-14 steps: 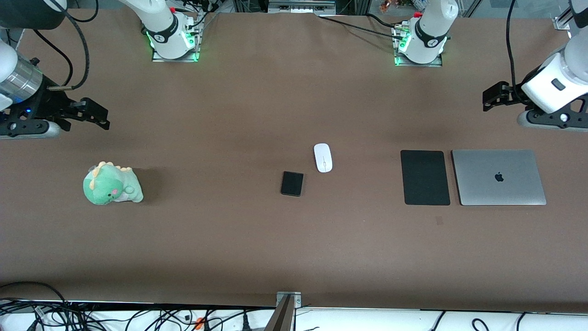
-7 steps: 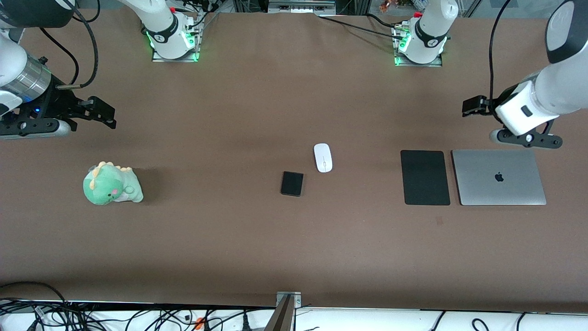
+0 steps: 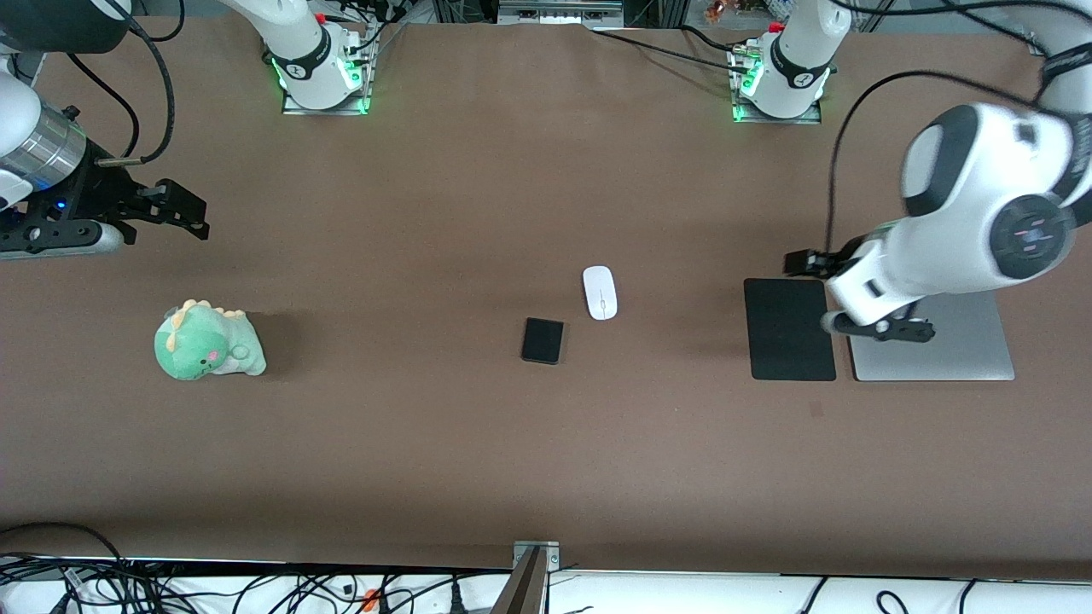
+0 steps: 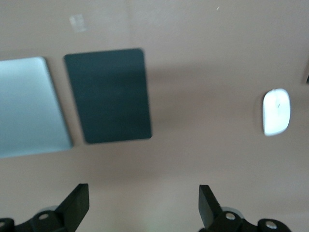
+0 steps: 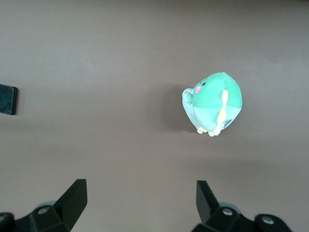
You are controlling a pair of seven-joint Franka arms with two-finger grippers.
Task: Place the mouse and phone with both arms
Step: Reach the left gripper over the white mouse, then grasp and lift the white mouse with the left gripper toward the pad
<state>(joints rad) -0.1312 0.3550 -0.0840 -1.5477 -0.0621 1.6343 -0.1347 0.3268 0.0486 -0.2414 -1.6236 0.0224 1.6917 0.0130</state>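
The white oval mouse [image 3: 600, 292] lies in the middle of the brown table, and the left wrist view shows the mouse [image 4: 276, 111] too. The small black phone [image 3: 543, 340] lies beside it, a little nearer the front camera; the phone [image 5: 7, 99] sits at the rim of the right wrist view. My left gripper [image 3: 800, 263] hangs open and empty over the table at the mouse pad's edge; its fingers [image 4: 77, 203] stand wide apart. My right gripper [image 3: 189, 213] hangs open and empty over the right arm's end of the table, its fingers [image 5: 75, 198] spread.
A black mouse pad [image 3: 789, 328] and a closed silver laptop [image 3: 964, 341] lie side by side toward the left arm's end; the left arm covers part of the laptop. A green plush dinosaur [image 3: 207, 341] sits toward the right arm's end. Cables hang below the table's front edge.
The left arm has swung in from its end of the table toward the middle, and now hangs over the laptop and the pad's edge. The right gripper barely shifted.
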